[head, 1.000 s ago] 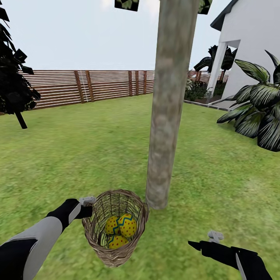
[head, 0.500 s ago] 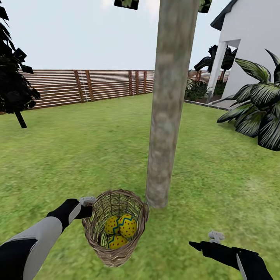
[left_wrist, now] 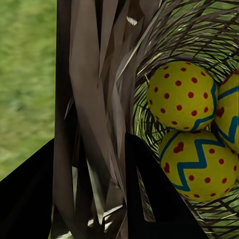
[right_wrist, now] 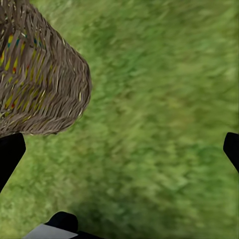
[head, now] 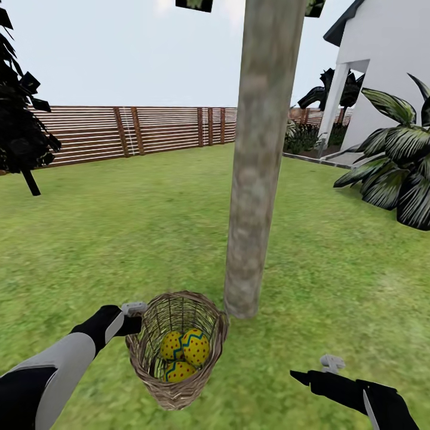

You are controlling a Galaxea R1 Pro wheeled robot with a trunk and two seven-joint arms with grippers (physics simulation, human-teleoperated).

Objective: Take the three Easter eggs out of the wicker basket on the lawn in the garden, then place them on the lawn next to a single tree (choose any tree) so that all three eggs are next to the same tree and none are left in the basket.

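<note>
Step in hand: the robot held the wicker basket (head: 177,349) off the lawn (head: 131,239) beside the tree (head: 257,179); judging by that, unloading had not begun.
Basket: lower centre of the head view, tilted, its rim close to the foot of the trunk.
Easter eggs (head: 184,353): all three lay together inside the basket; the left wrist view showed them (left_wrist: 191,129) pressed against one another on the weave.
Left gripper (head: 136,316): at the basket's rim in the lower left; in the left wrist view the dark fingers (left_wrist: 149,199) sat either side of the wicker wall (left_wrist: 94,109), closed on it.
Right gripper (head: 310,377): lower right of the head view, over bare grass and well apart from the basket; its fingers (right_wrist: 10,152) stood wide at the two edges of the right wrist view, empty.
Next move, as a judgement: the free right hand would need to reach into the basket mouth for one egg, or the basket be set down first.
</note>
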